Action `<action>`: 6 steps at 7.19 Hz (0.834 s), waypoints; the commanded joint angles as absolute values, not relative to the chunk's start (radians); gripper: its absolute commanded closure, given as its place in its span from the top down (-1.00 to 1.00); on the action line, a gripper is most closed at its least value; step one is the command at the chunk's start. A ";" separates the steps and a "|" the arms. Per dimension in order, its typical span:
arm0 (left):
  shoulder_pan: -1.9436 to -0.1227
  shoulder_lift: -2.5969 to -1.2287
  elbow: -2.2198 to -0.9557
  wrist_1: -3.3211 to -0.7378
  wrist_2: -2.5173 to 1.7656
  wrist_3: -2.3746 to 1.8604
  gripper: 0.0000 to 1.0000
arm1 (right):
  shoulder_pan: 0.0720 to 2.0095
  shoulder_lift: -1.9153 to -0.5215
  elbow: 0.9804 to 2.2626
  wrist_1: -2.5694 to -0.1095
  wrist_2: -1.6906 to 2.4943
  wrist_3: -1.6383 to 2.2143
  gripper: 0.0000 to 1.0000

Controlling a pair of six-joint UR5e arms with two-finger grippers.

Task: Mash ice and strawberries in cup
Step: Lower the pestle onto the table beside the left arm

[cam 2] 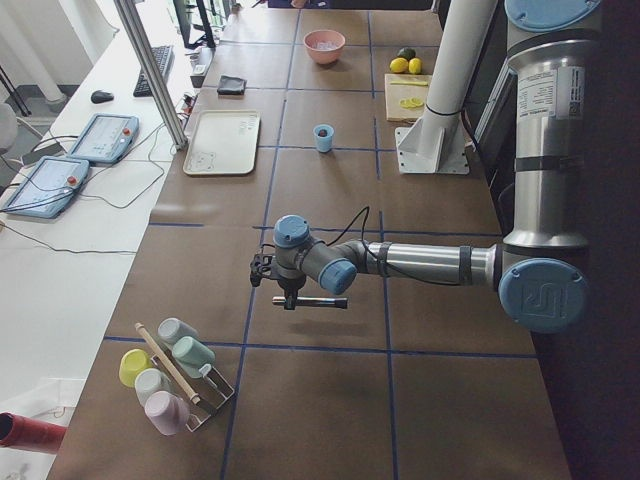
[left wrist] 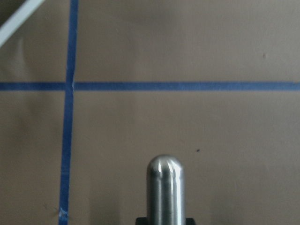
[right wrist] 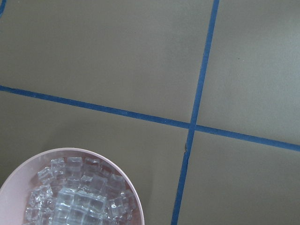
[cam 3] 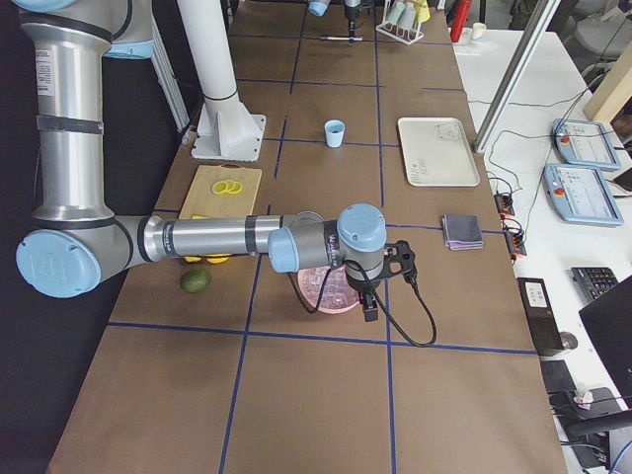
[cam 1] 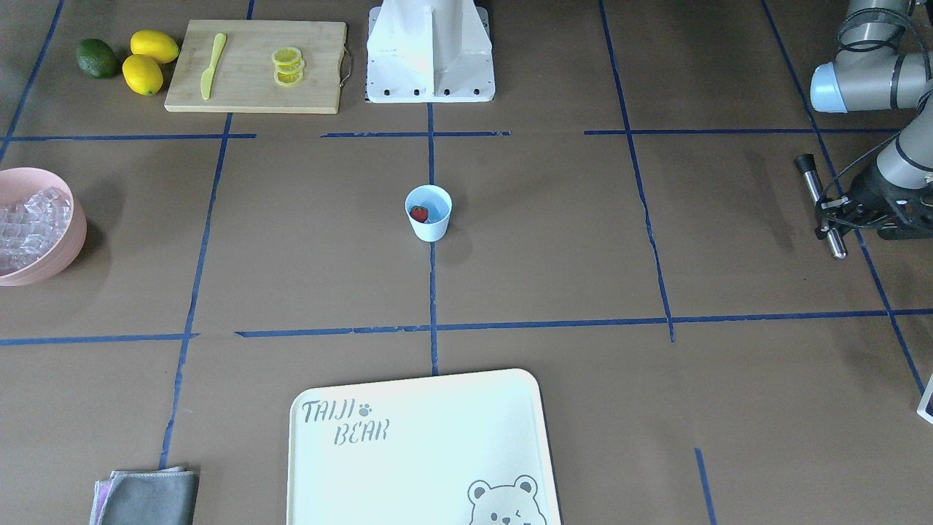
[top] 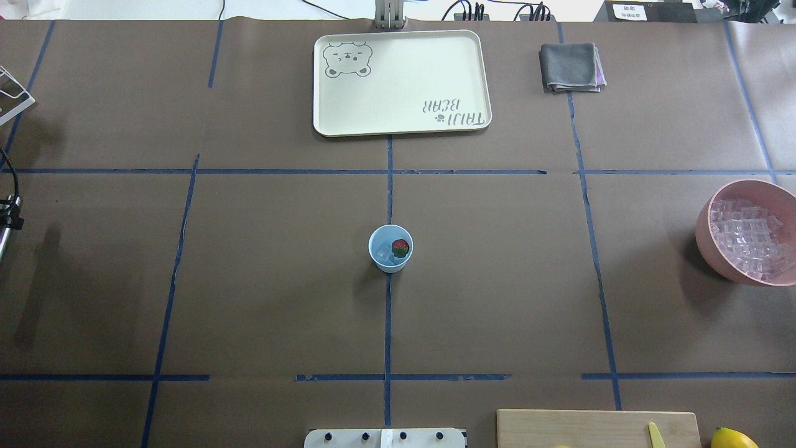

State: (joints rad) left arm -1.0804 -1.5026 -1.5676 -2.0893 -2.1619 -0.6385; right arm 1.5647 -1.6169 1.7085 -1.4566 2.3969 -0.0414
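One strawberry (top: 400, 247) and faintly visible ice (top: 382, 251) lie inside the cup (top: 390, 265), upright at the centre of the surface (top: 249, 280). Left end effector (cam 1: 833, 213), cropped at the view's edge, is clamped on a metal muddler (cam 1: 815, 188). Right end effector (cam 3: 370, 310), near the pink bowl (top: 709, 246): finger spacing cannot be told.

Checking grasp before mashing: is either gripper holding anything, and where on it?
Left gripper is clamped on the metal rod along its shaft, with both ends sticking out. Right gripper shows only in the side view, above the pink bowl; it holds nothing, though whether it is open cannot be told.
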 commanded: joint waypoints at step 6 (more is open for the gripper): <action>-1.071 -1.503 -1.513 -2.089 -2.117 -0.611 -0.93 | 1.565 -1.617 1.718 -1.460 2.396 -0.041 0.99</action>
